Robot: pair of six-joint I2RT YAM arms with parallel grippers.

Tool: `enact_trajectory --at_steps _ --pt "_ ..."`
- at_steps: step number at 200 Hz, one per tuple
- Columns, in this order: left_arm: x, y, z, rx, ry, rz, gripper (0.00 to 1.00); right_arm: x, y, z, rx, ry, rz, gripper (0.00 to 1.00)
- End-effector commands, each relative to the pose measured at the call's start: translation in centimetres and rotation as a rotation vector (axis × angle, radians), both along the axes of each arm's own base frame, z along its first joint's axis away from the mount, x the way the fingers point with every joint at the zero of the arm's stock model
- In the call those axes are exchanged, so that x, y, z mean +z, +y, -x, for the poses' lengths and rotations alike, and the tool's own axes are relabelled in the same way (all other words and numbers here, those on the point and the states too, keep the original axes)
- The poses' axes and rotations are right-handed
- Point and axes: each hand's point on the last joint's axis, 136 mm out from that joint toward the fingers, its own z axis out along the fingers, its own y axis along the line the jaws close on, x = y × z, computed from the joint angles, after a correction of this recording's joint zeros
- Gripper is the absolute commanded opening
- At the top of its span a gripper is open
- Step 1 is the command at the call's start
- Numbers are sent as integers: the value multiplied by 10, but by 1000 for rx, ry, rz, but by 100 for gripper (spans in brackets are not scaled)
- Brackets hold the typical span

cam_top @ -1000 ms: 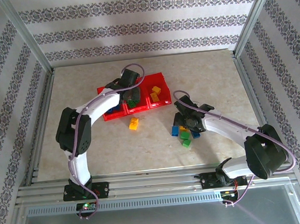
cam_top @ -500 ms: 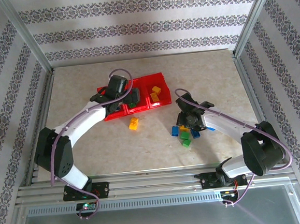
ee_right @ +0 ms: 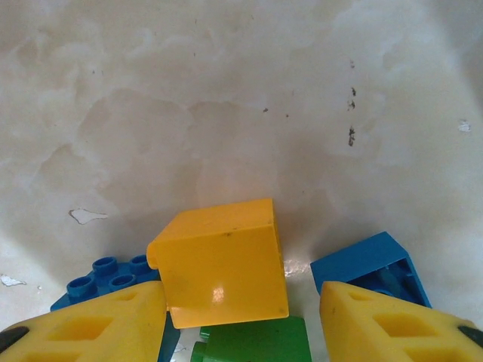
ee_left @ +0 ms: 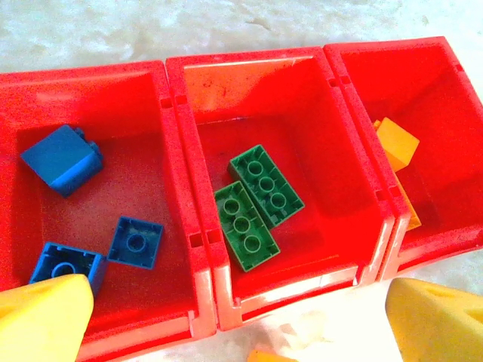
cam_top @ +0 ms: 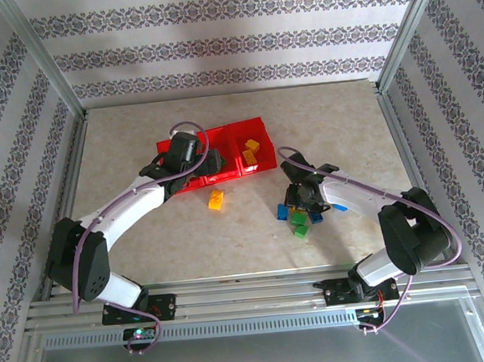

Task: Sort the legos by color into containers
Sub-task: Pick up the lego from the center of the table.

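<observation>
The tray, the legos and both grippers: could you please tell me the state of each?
Tray, holds blue left, green middle, yellow right.
Left gripper, open, empty, over the tray's near wall.
Right gripper, open, straddling a yellow brick, not clamped.
Green bricks, lying flat, studs down.
Lone yellow brick, loose on the table.
Blue brick, unsorted, beside the right gripper.

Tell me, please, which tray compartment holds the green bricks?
The middle compartment: two green bricks lie there; the left compartment holds blue bricks, the right compartment yellow bricks.

Bare table (cam_top: 222,241) near front, blue bricks (ee_right: 373,264) flanking yellow brick (ee_right: 223,260)
</observation>
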Motion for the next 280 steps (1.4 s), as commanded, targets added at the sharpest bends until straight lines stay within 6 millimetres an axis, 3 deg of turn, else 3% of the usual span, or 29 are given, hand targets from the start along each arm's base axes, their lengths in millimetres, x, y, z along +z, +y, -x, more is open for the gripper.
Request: enact_trajectory --at_steps 1,94,168,201,236,280 --pt "14 7 -4 38 -53 26 100 -4 -1 -2 2 14 -3 58" --pt "8 7 -3 35 -36 19 100 -15 4 -9 10 16 -14 61" --pt "6 9 -2 42 -28 11 100 -23 -2 -6 -10 40 -7 54" --pt "3 9 -2 43 -22 8 100 -19 -8 -2 -26 24 -11 49" --pt "5 12 -2 51 -28 -4 100 -11 -11 -4 -31 -8 -21 37" --pt "9 18 1 71 -44 -15 100 12 -7 -13 -10 -85 -33 31"
